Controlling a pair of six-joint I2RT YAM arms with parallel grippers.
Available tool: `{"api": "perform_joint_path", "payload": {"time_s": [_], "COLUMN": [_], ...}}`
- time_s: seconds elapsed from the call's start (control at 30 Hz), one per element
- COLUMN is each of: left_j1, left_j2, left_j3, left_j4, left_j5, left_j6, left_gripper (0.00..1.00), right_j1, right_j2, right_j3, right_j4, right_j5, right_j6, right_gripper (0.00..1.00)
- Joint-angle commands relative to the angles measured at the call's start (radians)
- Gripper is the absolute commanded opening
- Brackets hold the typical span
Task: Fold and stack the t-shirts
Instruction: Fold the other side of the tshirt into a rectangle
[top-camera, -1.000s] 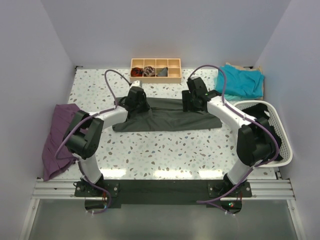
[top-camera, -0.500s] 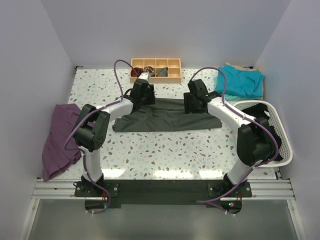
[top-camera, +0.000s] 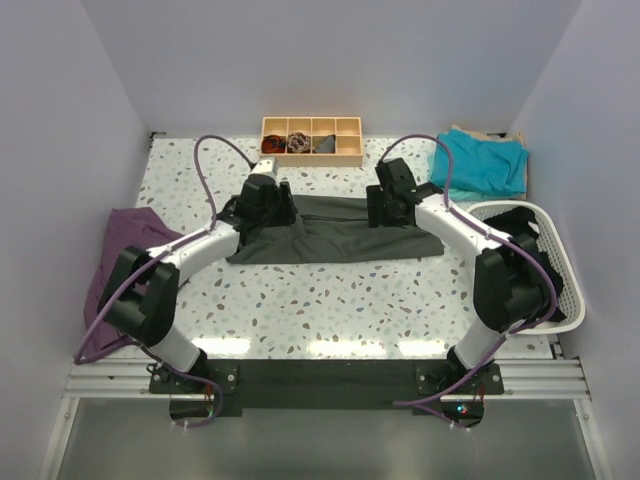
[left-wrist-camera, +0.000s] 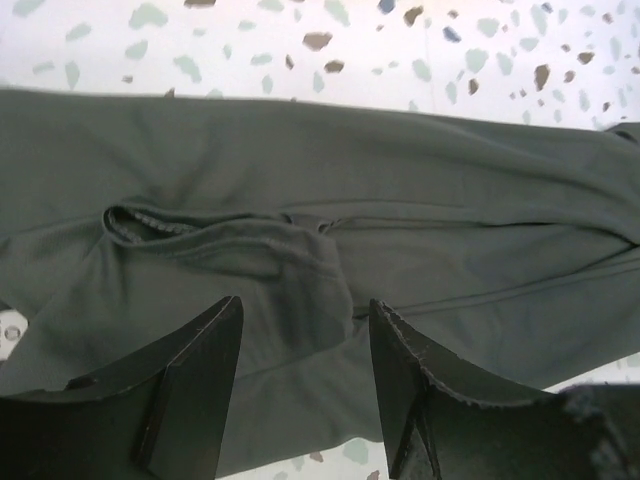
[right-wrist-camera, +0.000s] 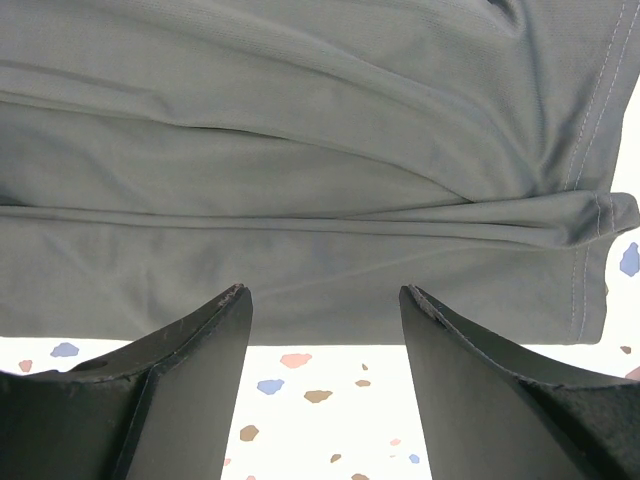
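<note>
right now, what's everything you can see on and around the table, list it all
dark grey t-shirt: one, charcoal, lying as a long band at the table's middle
teal t-shirt: one, teal, far right corner
purple cloth: one, purple, draped over the left edge
wooden tray: one, light wood, far edge at centre, small items in three compartments
basket: one, white, right edge, dark cloth inside
table: one, white with coloured speckles
left arm: one, black and white, purple cable, reaching over the grey shirt's left part
right arm: one, same colours, over the shirt's right part
left jaws: open above the cloth
right jaws: open above the cloth
</note>
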Motion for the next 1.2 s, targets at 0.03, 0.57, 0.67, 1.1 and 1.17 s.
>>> {"api": "perform_joint_path", "payload": {"time_s": [0.03, 0.57, 0.67, 1.1, 1.17], "left_j1": [-0.001, 0.005, 0.010, 0.026, 0.026], "left_j2": [0.020, 0.237, 0.253, 0.170, 0.121], "left_j3": [-0.023, 0.149, 0.183, 0.140, 0.126], "left_j4": [0.012, 0.072, 0.070, 0.095, 0.090], "left_j5": [-0.033, -0.047, -0.055, -0.066, -0.099], "left_j6": [-0.037, 0.018, 0.033, 0.033, 0.032], "left_gripper": [0.59, 0.60, 0.60, 0.60, 0.61], "right_j1": [-0.004, -0.007, -0.005, -0.007, -0.007], "right_j2": [0.001, 0.013, 0.018, 0.035, 0.038], "right_j3": [0.005, -0.001, -0.004, -0.007, -0.007], "right_j4": [0.020, 0.015, 0.015, 0.015, 0.018], "right_j5": [-0.009, 0.009, 0.009, 0.000, -0.007], "right_j6": [0.006, -0.009, -0.008, -0.005, -0.005], "right_gripper": [0.65, 0.65, 0.65, 0.65, 0.65]}}
